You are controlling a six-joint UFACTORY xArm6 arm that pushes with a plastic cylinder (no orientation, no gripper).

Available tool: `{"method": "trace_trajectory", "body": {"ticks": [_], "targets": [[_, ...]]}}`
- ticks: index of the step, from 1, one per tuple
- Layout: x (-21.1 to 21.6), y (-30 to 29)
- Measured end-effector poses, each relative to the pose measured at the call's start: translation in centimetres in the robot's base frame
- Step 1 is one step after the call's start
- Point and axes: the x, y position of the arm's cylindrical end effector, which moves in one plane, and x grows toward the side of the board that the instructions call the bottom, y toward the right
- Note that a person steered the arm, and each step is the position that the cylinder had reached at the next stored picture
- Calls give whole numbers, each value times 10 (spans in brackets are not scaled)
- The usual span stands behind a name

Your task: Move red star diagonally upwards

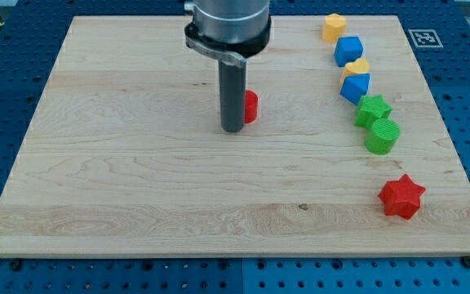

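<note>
1. My tip [233, 129], a bare dark rod holding nothing, touching a small red plastic block [251, 106] just right.
2. Red star-shaped plastic block [401, 197] well apart, toward lower right; untouched, diagonal push not yet begun.

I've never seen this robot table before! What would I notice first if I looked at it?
First you'd spot my big dark rod coming down from the view's top, with my tip resting beside a small red block that peeks out on its right. Then the curved line of colourful blocks down the view's right side, and the red star sitting alone near the bottom right of the wooden board.
</note>
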Motion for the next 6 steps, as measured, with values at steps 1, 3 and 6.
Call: {"method": "trace_trajectory", "body": {"ticks": [1,3,6], "targets": [[15,3],[174,83],[163,270]]}}
